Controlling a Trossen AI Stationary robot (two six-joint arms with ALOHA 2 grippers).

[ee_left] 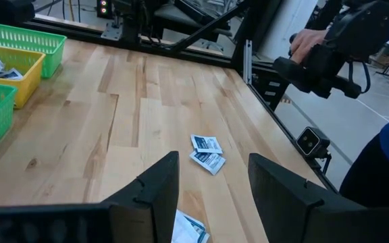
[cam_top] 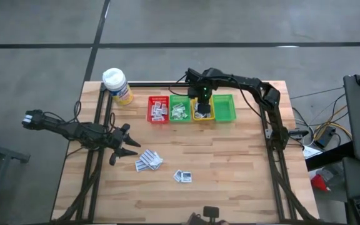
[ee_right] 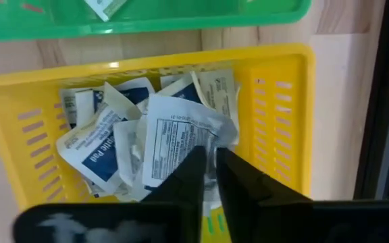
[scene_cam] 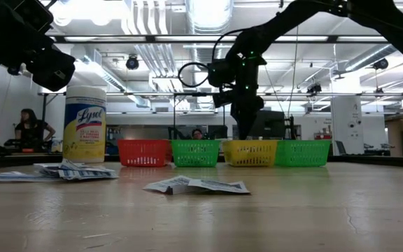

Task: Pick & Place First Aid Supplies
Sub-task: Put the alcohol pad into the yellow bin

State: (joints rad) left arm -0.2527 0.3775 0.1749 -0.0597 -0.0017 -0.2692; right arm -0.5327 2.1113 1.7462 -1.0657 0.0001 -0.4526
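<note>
Pincer of the right arm (cam_top: 201, 105) hangs over the yellow bin (cam_top: 203, 115) at the far side of the bench (cam_top: 230, 162) in the high view, which suggests a drop-off into that bin. The bins stand in a row: red bin (cam_top: 158, 110), green bin (cam_top: 180, 109), yellow, then a second green bin (cam_top: 224, 107). Two lots of first aid supplies remain on the boards: a nearer-left pile (cam_top: 149, 160) and a small pair (cam_top: 182, 177) toward the middle. The left pincer (cam_top: 122, 147) waits just left of the pile, fingers spread and empty.

Low view: the right arm reaches down from above, its pincer (scene_cam: 246, 133) dipping to the rim of the yellow bin (scene_cam: 249, 152). The wipes canister (scene_cam: 85, 124) stands left of the red bin (scene_cam: 144, 152). Bin contents are hidden here.

Left wrist view: the left pincer (ee_left: 211, 179) stands wide open with nothing between its fingers, the small pair of sachets (ee_left: 206, 153) lying beyond it. A person's hand (ee_left: 307, 42) holding a dark device shows past the bench edge, seen in no other view.

Right wrist view: here the contents are plainest. The yellow bin (ee_right: 282, 94) holds a heap of sachets (ee_right: 120, 142). The right pincer (ee_right: 209, 172) is nearly closed, a narrow gap between its tips, against a white packet (ee_right: 177, 138). Whether it is gripped or released cannot be told.
</note>
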